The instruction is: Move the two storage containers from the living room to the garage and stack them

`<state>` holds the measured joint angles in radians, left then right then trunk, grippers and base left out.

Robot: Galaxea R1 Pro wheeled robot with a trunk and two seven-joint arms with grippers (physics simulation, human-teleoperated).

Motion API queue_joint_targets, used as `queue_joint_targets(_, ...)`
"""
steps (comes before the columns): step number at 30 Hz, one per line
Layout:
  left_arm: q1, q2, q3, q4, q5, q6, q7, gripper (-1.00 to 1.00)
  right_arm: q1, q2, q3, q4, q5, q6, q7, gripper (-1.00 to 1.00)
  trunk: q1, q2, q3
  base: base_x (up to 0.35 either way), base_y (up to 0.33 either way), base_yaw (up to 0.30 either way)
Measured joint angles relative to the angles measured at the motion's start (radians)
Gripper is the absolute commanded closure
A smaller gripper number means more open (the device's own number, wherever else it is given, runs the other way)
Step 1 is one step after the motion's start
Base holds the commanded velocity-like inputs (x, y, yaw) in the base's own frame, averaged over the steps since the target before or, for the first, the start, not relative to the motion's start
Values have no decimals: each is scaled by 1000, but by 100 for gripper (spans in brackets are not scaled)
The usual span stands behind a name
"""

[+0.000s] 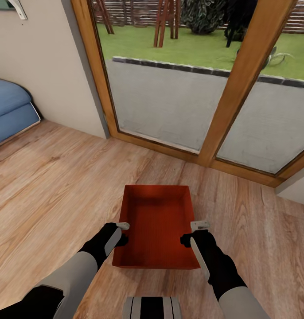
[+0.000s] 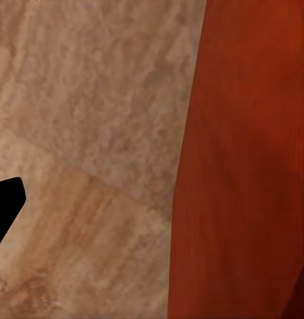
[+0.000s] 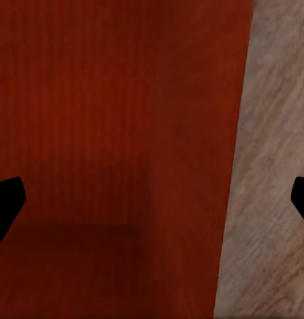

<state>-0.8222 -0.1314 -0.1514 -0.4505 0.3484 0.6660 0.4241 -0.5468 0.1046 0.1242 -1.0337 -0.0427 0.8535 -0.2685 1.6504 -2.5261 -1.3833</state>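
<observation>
Storage container (image 1: 157, 221): orange-red, rectangular, low straight walls, flat ribbed bottom; on light wood plank floor (image 1: 50, 186) before wood-framed glass doors (image 1: 178, 102). Left gripper (image 1: 122, 227) and right gripper (image 1: 197, 227) at opposite side walls, spread astride rims, not yet pinching. Risk: uneven clamping, smooth walls slipping, bin tilting.

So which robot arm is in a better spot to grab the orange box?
Probably the right. The right gripper sits over the storage container's side wall, with the wall between its fingertips in the right wrist view. The left gripper is at the opposite wall, but there the wall looks off to one side.
</observation>
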Motion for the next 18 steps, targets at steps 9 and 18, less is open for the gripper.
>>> queue_joint_targets(9,0,-1,0,0,0,0,-2,-100,-31,-5,-1,57,-2,-2,2,-100,0,0,0,0,0,0)
queue_joint_targets(18,-1,-1,0,-37,-14,61,-2,-100,-33,-5,-2,58,-2,-2,2,-100,3,-2,-31,0,0,0)
